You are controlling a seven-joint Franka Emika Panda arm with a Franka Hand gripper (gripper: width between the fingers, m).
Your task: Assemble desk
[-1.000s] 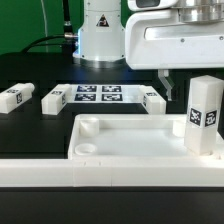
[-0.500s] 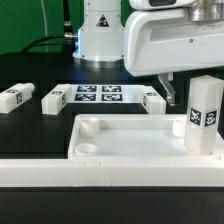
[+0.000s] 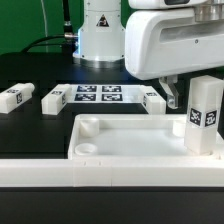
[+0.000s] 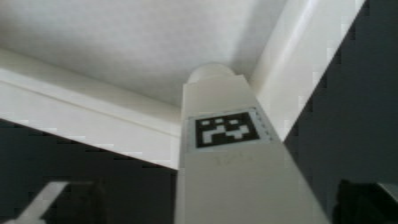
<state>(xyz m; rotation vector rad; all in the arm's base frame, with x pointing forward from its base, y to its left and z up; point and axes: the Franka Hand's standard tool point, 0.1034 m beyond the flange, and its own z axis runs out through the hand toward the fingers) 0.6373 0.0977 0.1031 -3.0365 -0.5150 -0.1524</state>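
The white tray-like tabletop point(image 3: 130, 135) lies upside down in front, with round sockets at its corners. One white leg point(image 3: 203, 115) with a tag stands upright in its corner on the exterior view's right. It fills the middle of the wrist view point(image 4: 231, 150). My gripper point(image 3: 176, 96) hangs close beside the leg's top. In the wrist view the gripper point(image 4: 214, 212) is open, with a dark finger on each side of the leg and a gap between each finger and the leg. Three loose legs point(image 3: 14, 97), point(image 3: 54, 100), point(image 3: 153, 100) lie behind the tabletop.
The marker board point(image 3: 98, 95) lies flat between the loose legs. A long white low wall point(image 3: 100, 172) runs along the front. The robot's white base point(image 3: 98, 35) stands at the back.
The gripper hand has barely moved sideways and has stayed at the same height. The leg, the tabletop and the loose legs have not moved.
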